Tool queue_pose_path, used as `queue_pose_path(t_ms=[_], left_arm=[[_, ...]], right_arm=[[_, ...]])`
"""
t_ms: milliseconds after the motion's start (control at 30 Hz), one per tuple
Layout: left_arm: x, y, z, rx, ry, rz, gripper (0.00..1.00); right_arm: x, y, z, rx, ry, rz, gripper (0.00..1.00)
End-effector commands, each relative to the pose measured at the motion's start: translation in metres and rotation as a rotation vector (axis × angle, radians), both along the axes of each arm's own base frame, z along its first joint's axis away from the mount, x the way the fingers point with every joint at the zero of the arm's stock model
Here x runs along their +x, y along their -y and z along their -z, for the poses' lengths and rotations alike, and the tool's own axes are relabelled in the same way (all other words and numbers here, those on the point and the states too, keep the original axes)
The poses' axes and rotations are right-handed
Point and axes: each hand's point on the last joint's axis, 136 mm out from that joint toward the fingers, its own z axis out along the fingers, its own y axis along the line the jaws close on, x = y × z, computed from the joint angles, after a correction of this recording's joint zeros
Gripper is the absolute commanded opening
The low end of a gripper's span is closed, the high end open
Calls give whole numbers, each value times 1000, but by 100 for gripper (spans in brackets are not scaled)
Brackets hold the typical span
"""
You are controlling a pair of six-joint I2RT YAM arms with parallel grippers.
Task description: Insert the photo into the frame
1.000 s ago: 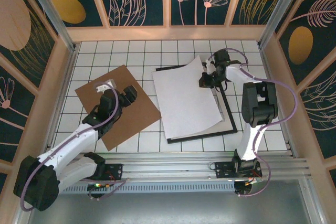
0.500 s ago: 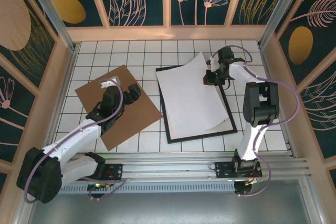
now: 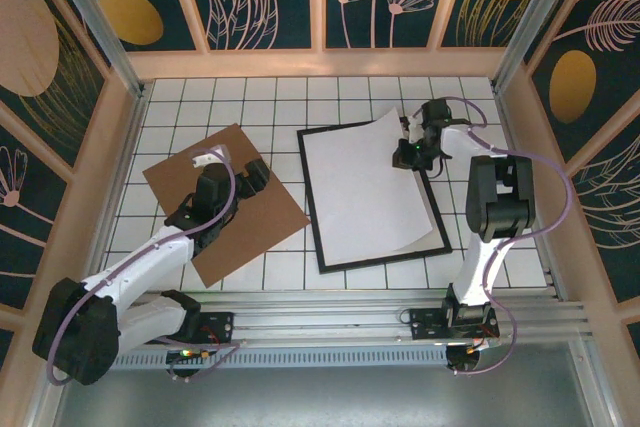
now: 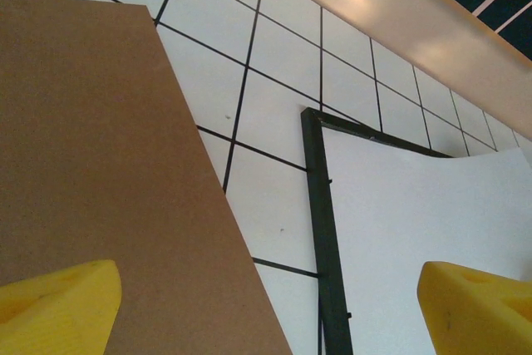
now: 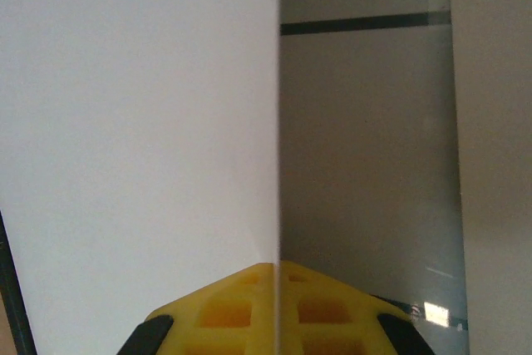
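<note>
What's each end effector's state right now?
Left end effector: open, holding nothing, above the brown backing board.
Right end effector: shut on the photo, at its edge.

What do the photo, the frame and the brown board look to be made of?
The photo: thin matte white paper, its far corner curling. The frame: black, slightly glossy, likely metal or plastic. The brown board: matte fibreboard or cardboard, flat, uniform.

Photo (image 3: 365, 192) slid right and squared up. It now sits mostly inside the frame (image 3: 309, 197), no longer overhanging the left and near rails. Right gripper (image 3: 405, 154), clamped on the photo's edge, moved right with it.
</note>
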Motion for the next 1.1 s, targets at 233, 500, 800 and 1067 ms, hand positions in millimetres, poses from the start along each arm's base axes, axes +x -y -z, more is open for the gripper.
queue_pose_path(t_ms=[233, 500, 800, 1067], left_arm=[[5, 5, -5, -22, 27, 10, 92], [6, 6, -3, -20, 23, 13, 93], [7, 5, 0, -9, 17, 8, 93], [8, 3, 4, 5, 12, 0, 94]], right_arm=[[1, -6, -10, 61, 30, 19, 0], [3, 0, -1, 42, 22, 34, 18], [8, 15, 13, -3, 4, 77, 49], [11, 38, 24, -49, -6, 130, 58]])
